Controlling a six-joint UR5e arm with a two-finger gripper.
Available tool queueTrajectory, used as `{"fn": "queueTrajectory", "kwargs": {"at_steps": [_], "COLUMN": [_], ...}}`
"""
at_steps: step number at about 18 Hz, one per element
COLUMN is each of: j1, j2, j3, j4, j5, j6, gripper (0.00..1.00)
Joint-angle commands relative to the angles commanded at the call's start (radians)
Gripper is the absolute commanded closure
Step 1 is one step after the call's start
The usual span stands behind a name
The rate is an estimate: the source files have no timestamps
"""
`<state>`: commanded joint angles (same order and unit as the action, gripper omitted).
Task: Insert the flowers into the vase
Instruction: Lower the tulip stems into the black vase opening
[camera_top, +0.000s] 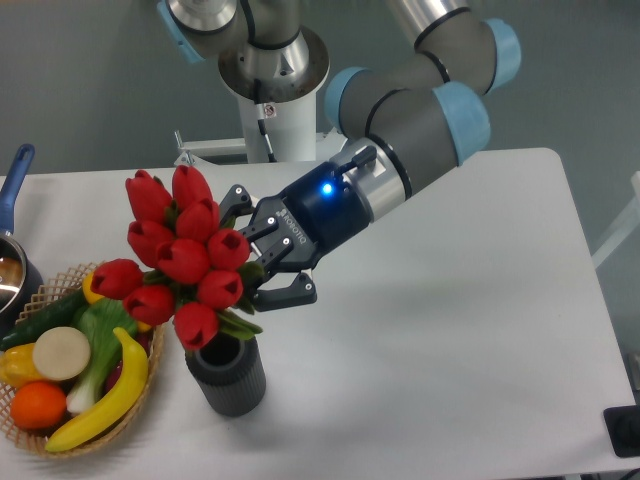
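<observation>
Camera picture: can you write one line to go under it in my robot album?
Robot fingers hold a bunch of red tulips tilted just above a dark ribbed vase, beside a basket of toy fruit.

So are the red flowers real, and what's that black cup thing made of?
The flowers look fake, probably plastic: the red buds are glossy and all alike. The vase looks like dark matte rubber or foam, with fine ribs down its side; I can't tell which.
</observation>
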<state>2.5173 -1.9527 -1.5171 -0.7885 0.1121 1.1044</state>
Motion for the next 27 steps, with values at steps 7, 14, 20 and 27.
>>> {"fn": "queueTrajectory", "kwargs": {"at_steps": [7,14,20,27], "j1": [-0.015,-0.032,-0.031,-0.029], "j2": [-0.02,-0.037,-0.035,-0.031], "j3": [-0.011,-0.02,-0.084,-0.146], "j4": [0.0,0.0,0.002,0.002], "j5": [-0.028,-0.028,-0.031,-0.031], "j6": [0.019,0.02,0.068,0.087], "gripper": [0.63,0.62,0.62,0.62]}}
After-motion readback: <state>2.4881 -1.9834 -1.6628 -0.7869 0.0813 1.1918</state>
